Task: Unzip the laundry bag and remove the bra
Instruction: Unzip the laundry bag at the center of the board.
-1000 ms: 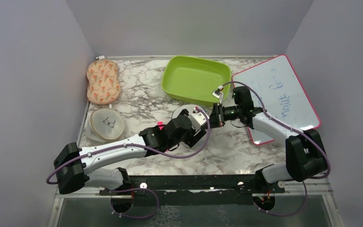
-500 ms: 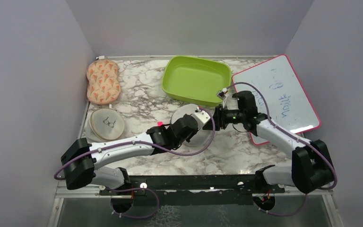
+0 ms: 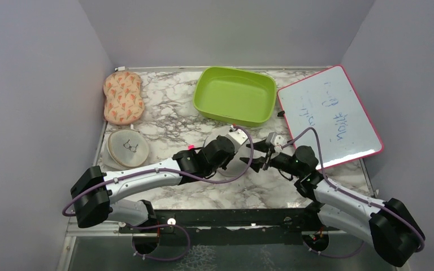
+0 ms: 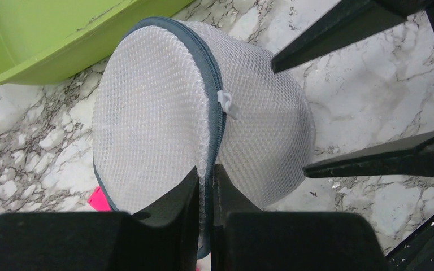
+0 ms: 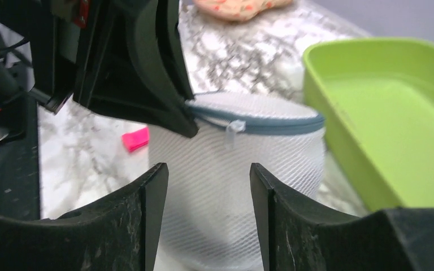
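Now, your laundry bag (image 4: 147, 113) sits at centre of worktop (image 3: 169, 121), at 6 o'clock of green tray (image 3: 231, 117), same spot as half second ago. Left gripper (image 4: 205, 169) has just clamped on dark zip rim at bag's near edge. Right arm has swung off whiteboard (image 3: 330, 116), now reaches in from 5 o'clock. Right gripper (image 5: 209, 172) fingers apart, facing bag from 3 o'clock; white zip pull (image 4: 226, 104) just ahead, untouched.

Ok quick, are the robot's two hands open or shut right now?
Left gripper: jaws closed, pinching the zip rim of the laundry bag.
Right gripper: jaws open, holding nothing, facing the bag.
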You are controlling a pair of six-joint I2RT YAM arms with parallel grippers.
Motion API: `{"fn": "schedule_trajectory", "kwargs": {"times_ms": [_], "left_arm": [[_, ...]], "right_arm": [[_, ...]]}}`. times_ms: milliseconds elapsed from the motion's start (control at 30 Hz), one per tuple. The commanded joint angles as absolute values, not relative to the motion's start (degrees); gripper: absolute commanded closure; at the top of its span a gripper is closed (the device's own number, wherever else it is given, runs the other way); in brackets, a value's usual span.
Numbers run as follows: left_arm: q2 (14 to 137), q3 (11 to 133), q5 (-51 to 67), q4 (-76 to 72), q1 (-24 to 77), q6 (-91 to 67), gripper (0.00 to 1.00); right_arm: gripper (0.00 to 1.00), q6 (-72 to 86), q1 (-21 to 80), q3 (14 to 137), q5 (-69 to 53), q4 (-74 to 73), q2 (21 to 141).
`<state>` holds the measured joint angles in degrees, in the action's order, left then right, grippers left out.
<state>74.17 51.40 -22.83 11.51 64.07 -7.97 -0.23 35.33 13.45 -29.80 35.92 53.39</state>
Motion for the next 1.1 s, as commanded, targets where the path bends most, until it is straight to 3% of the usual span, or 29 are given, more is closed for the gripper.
{"fn": "schedule_trajectory", "kwargs": {"times_ms": [0,300,800,1067], "left_arm": [[73.1,53.1,-20.8,11.4,63.5,-10.9,1.00],[73.0,53.6,-18.9,11.2,62.9,-12.0,1.00],[73.1,53.4,-18.3,11.3,62.8,-13.1,1.00],[73.5,53.4,-17.8,11.4,62.8,-12.9,1.00]], "right_arm": [[0.44,-8.8,36.8,13.3,-24.6,50.1,56.5],[0.48,-15.9,40.0,13.9,-16.5,57.0,63.0],[0.54,-17.8,42.5,14.4,-14.6,57.8,67.9],[0.62,-17.8,43.1,13.2,-8.4,60.7,67.7]]}}
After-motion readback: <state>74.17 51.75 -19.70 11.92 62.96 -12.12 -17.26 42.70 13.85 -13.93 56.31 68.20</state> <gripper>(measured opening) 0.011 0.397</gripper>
